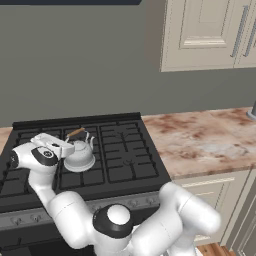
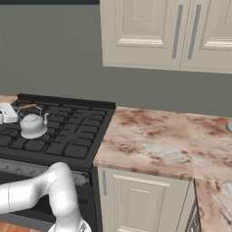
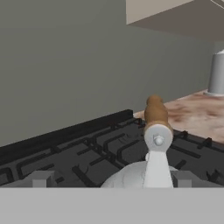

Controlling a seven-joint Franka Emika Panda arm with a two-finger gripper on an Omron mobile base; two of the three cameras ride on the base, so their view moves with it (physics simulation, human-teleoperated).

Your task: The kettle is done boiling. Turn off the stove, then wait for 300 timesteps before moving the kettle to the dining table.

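The gripper (image 3: 111, 179) hangs low over the stove (image 1: 125, 155), jaws spread wide and holding nothing, just left of the kettle (image 1: 80, 155). The kettle stands upright on the middle grates, spout pointing right, its wooden handle bar (image 3: 155, 111) running near to far between the fingertips (image 3: 42, 178). Right of the stove lies a reddish marbled counter (image 2: 154, 140) over cream cabinets (image 2: 136, 199). Beyond, a grey wall (image 1: 75, 60) carries cream upper cabinets (image 2: 158, 31).
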